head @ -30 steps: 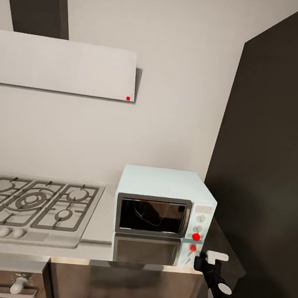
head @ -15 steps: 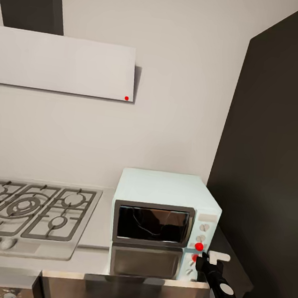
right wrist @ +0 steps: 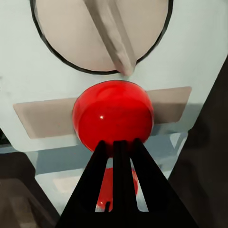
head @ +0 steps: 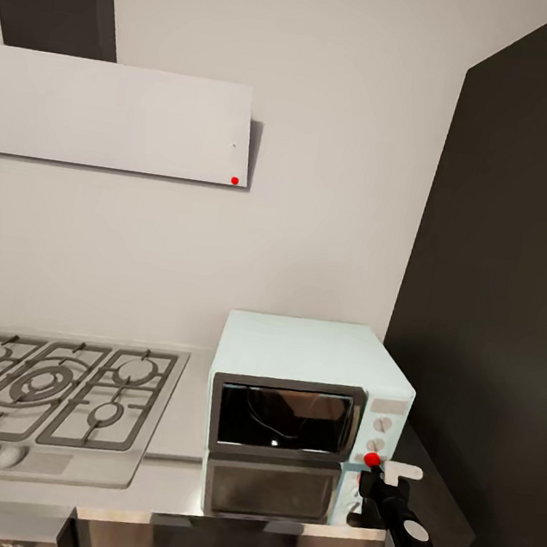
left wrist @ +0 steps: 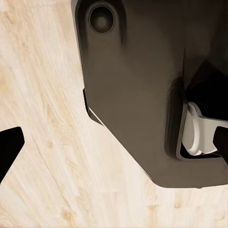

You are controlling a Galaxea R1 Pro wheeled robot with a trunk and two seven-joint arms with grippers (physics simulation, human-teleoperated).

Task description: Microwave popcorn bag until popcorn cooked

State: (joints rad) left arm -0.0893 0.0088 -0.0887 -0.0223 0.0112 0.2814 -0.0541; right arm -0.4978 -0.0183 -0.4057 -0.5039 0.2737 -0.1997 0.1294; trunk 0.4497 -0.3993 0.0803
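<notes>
Gas hob at left on bench. Microwave right of hob, door closed, popcorn bag not discernible through dark glass. Right gripper fingers pressed together, tips at red round light on microwave side panel. Left gripper over wood floor; finger state: cannot tell.

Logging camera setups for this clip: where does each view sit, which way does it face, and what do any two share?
Head view: high on the robot, facing forward and down at the microwave, gas hob and countertop; the right arm with its end effector shows.
Left wrist view: looks down at wooden floor and the robot's dark base.
Right wrist view: close on the red light, shut fingertips touching it.
Shared: head and right wrist views both show that light.
</notes>
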